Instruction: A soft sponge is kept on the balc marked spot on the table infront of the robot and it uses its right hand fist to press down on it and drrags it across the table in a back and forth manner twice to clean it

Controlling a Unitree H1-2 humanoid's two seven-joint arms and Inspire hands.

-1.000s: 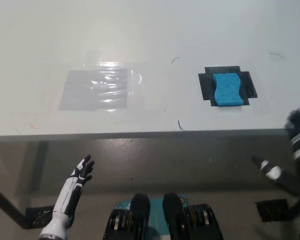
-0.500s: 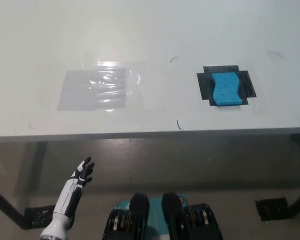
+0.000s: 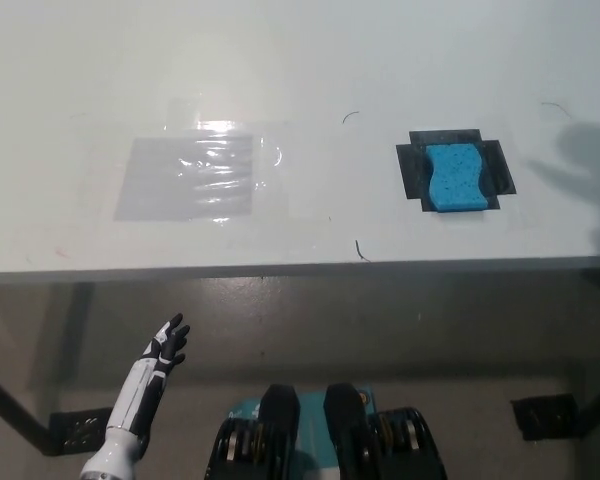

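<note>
While the blue wavy-edged soft sponge (image 3: pixel 454 178) sits untouched on its black taped spot (image 3: pixel 410 168) toward the right of the white table (image 3: pixel 300 60), the black right hand has gone from view; a second ago it showed at the right edge. Only a soft grey shadow (image 3: pixel 580 160) now falls on the tabletop right of the sponge, so I'd guess the arm is raised above, off camera. Pressing hasn't begun. The white left hand (image 3: pixel 167 342) rests low, below the table edge, fingers spread, holding nothing.
</note>
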